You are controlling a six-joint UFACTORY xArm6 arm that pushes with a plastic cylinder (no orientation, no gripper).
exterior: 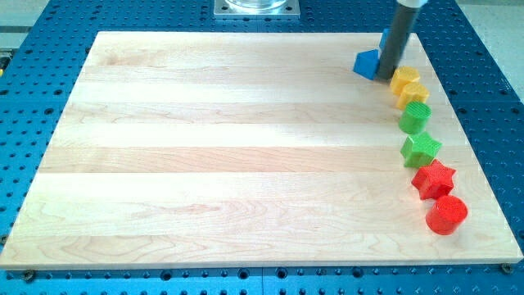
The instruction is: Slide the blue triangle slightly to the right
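The blue triangle (366,63) lies near the view's top right of the wooden board (229,156). My tip (386,77) stands right against the triangle's right side, between it and a yellow block (403,78). The dark rod rises from there toward the view's top. A second blue block (383,37) shows partly behind the rod, and its shape is hidden.
Down the board's right side runs a curved row: a second yellow block (414,92), a green cylinder (415,117), a green star (421,149), a red star (433,179) and a red cylinder (446,214). A blue perforated table surrounds the board.
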